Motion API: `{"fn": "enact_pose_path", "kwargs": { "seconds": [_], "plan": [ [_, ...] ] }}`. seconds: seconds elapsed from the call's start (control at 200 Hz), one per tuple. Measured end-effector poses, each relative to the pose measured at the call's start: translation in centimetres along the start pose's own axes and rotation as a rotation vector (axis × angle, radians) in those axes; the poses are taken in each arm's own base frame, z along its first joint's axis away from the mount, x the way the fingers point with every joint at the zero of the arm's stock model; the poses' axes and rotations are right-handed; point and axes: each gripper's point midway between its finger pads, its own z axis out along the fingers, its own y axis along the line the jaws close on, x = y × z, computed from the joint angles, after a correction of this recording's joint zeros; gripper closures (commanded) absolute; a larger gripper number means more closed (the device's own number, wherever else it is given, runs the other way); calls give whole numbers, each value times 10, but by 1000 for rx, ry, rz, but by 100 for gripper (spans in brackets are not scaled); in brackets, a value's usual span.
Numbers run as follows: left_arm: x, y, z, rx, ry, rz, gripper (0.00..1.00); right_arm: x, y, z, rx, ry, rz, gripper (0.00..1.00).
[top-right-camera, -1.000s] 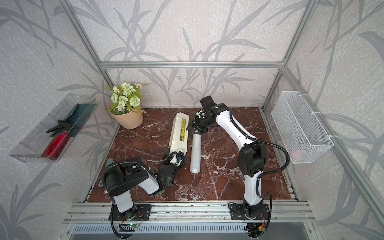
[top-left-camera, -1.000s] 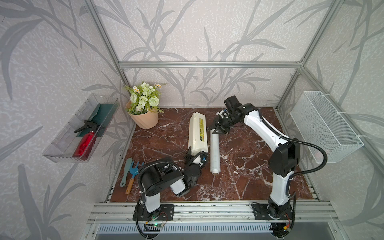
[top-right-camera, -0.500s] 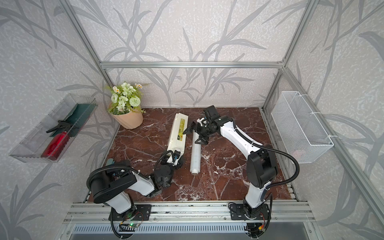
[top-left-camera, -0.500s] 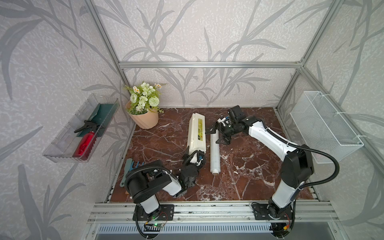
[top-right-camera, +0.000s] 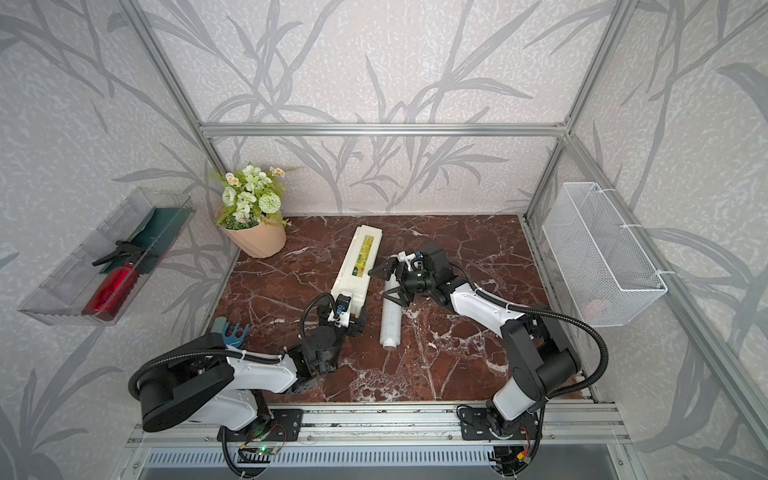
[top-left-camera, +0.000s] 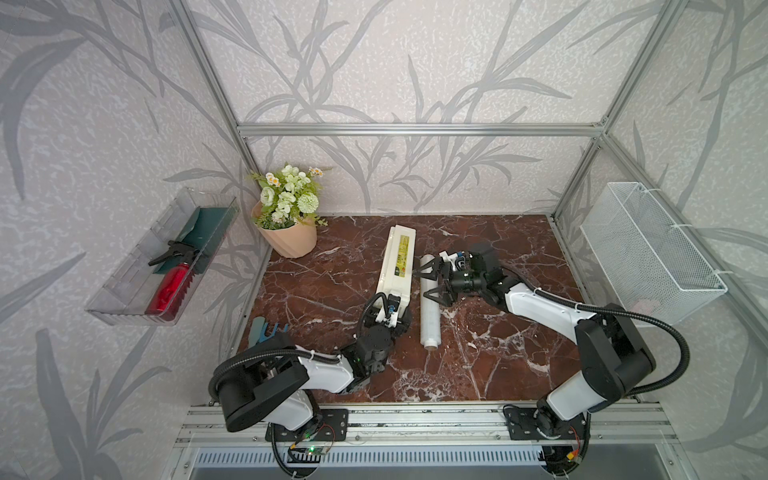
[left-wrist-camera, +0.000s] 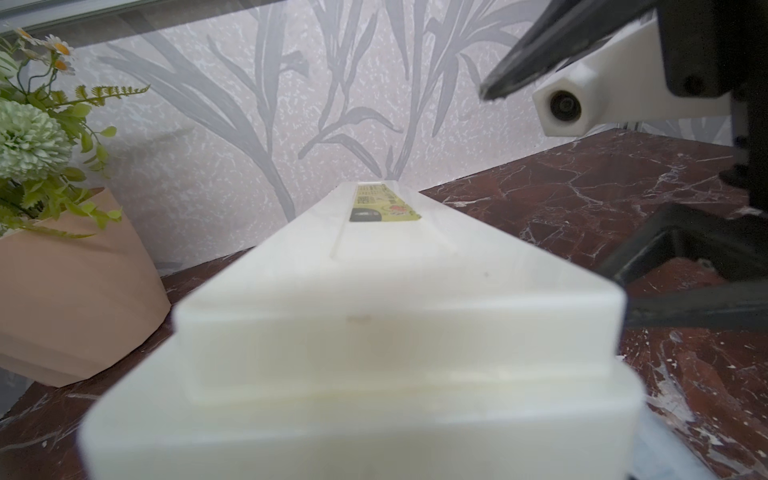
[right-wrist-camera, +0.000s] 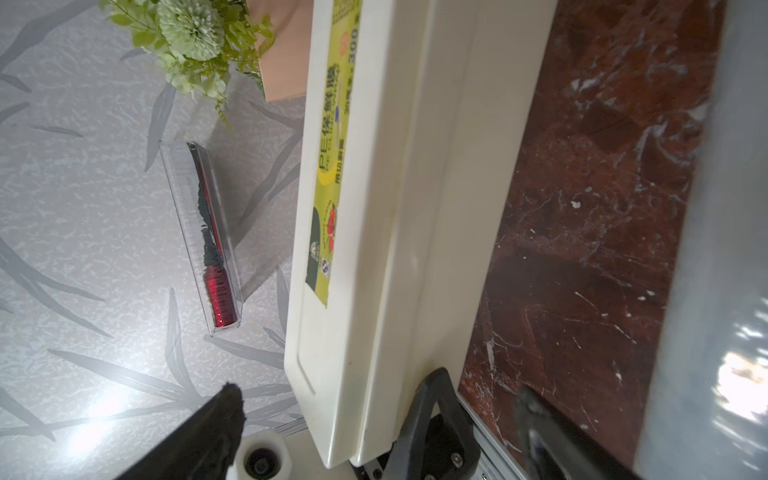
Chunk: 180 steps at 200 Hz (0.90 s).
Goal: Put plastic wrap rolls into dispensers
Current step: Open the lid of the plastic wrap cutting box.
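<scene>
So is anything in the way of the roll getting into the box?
Yes. The box is shut, with its lid down, so the roll can't go in yet. The roll lies right beside the box on the table, with only a bare strip of table between them.

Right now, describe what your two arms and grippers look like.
The left arm and right arm have white shells, black joints and a looping black ribbed hose. The left gripper and right gripper are black; the right's fingers are open triangular frames.
</scene>
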Motion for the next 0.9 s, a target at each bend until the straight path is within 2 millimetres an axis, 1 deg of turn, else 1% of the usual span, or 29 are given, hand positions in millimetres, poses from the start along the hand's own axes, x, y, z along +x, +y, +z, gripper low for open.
{"fn": "enact_pose_path", "kwargs": {
  "seconds": [0.045,0.09,0.12,0.31,0.355,0.46,0.61,0.7,0.835,0.9],
  "plan": [
    [-3,0,2,8,3,-20,100,-2,3,3,-33,-8,2,9],
    [-5,0,3,13,7,-38,100,-3,6,6,-62,-11,6,14],
    [-5,0,4,15,11,-44,100,-3,8,9,-79,-10,7,16],
    [5,0,6,21,50,-46,100,3,17,23,-160,3,10,26],
    [7,1,6,16,58,-46,100,3,15,26,-171,1,21,27],
    [7,2,7,10,60,-54,100,0,8,34,-184,3,52,28],
    [6,2,8,10,59,-65,100,1,-4,36,-181,4,90,28],
    [7,1,8,12,59,-71,100,2,-4,37,-187,7,92,33],
    [7,3,8,5,63,-80,100,-1,-2,38,-215,2,106,39],
    [8,3,8,3,64,-83,100,-2,-3,40,-223,1,120,46]
  ]
}}
